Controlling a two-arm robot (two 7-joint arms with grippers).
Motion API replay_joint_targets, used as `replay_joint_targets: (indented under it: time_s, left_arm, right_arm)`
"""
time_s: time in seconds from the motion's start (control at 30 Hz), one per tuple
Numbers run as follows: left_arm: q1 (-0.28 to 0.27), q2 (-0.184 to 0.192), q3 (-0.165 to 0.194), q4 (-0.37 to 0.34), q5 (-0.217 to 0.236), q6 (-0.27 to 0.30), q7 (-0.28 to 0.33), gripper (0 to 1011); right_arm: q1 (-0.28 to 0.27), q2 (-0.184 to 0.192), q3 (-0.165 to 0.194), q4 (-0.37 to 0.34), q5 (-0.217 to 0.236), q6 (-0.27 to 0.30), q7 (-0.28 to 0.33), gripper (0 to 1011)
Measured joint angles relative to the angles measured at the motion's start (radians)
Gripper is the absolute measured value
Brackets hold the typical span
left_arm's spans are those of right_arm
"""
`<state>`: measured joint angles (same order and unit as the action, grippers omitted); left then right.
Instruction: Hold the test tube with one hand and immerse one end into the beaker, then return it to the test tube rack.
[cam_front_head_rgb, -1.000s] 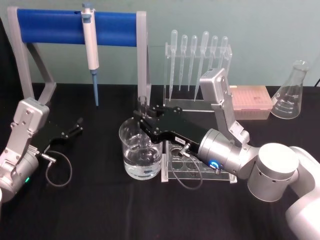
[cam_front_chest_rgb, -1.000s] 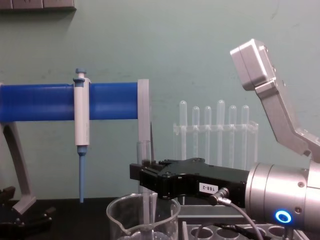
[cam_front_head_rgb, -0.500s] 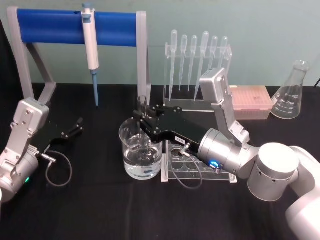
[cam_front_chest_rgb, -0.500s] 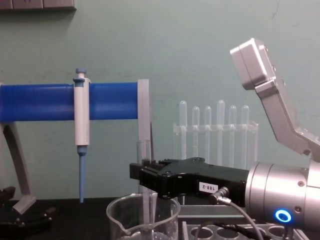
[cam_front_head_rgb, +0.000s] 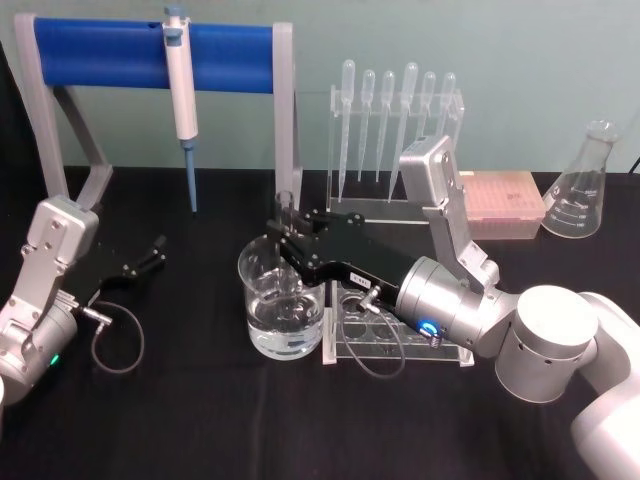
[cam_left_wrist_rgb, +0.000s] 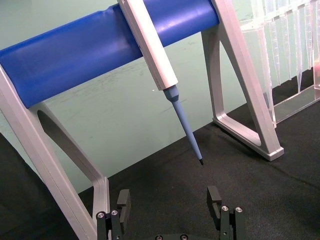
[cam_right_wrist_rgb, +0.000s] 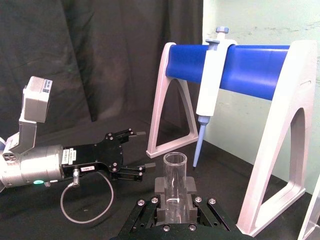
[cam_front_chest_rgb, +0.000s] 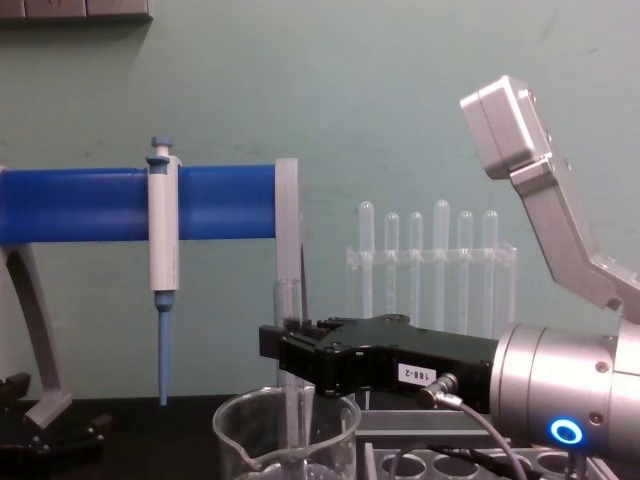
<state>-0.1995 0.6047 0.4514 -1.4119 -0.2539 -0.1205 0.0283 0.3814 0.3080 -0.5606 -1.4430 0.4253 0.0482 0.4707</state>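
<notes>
- Reaching in from the right side of the table, the right gripper (cam_front_head_rgb: 286, 236) sits level above the beaker (cam_front_head_rgb: 250, 292), its black jaws clamped narrow around the test tube (cam_front_head_rgb: 285, 205).
- From the chest view, the test tube (cam_front_chest_rgb: 288, 305) stands upright in the right gripper (cam_front_chest_rgb: 287, 352), with its open rim poking out above the jaws and its lower part running down inside the beaker (cam_front_chest_rgb: 232, 437).
- The beaker holds clear water in its lower part; I cannot tell whether the tube's bottom end reaches the liquid.
- On the right wrist view, the tube (cam_right_wrist_rgb: 175, 186) is pinched between the two fingers (cam_right_wrist_rgb: 160, 186) just below its open rim.
- Just beside the beaker, on the robot's right, is the clear test tube rack (cam_front_head_rgb: 445, 352), lying under the right arm's silver wrist with the lit blue ring.
- The left gripper (cam_front_head_rgb: 155, 252) rests low over the black table (cam_front_head_rgb: 200, 420) on the robot's left, well apart from the beaker, with its jaws spread wide and nothing between them.
- The left wrist view shows the same wide gap in the left gripper (cam_left_wrist_rgb: 170, 200).
- Behind it, a white-and-blue pipette (cam_front_head_rgb: 181, 90) hangs from the blue bar of a grey stand (cam_front_head_rgb: 100, 52), tip pointing down.
- Further back stands a clear holder of thin plastic pipettes (cam_front_head_rgb: 395, 110); to its right are a pink tip box (cam_front_head_rgb: 500, 200) and a glass conical flask (cam_front_head_rgb: 583, 185).
</notes>
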Motion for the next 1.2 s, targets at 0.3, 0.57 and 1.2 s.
replay_joint_targets:
  time_s: [0.3,0.57,1.2]
  left_arm:
    - [0.000,0.000,0.000,0.000,0.000,0.000,0.000,1000]
    - [0.000,0.000,0.000,0.000,0.000,0.000,0.000,1000]
    - [0.000,0.000,0.000,0.000,0.000,0.000,0.000,1000]
  right_arm:
    - [0.000,0.000,0.000,0.000,0.000,0.000,0.000,226]
    - [0.000,0.000,0.000,0.000,0.000,0.000,0.000,226]
    - [0.000,0.000,0.000,0.000,0.000,0.000,0.000,227]
